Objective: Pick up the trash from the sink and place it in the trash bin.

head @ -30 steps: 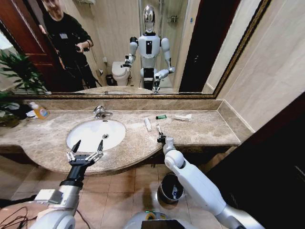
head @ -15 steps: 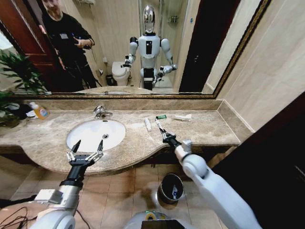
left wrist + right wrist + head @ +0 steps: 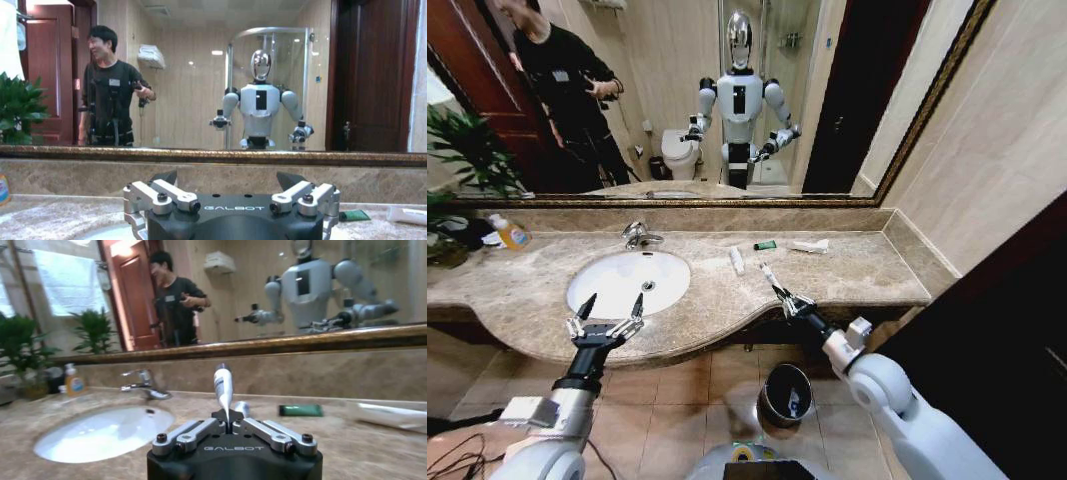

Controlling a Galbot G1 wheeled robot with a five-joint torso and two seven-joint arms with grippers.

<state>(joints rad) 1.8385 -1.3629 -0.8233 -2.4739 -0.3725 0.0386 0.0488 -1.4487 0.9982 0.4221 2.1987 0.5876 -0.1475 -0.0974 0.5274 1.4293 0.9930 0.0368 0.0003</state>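
Gripping white tube [image 3: 769, 273]: right end effector [image 3: 786, 297]

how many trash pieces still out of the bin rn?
4: one white tube pinched in the right gripper at the counter's front edge; another tube on the counter right of the sink; a green piece and flat wrapper near the mirror. Bin contents unclear.

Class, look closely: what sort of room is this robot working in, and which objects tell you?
A bathroom, probably a hotel's: an oval sink with a chrome faucet, a wide wall mirror, and a toilet reflected in it.
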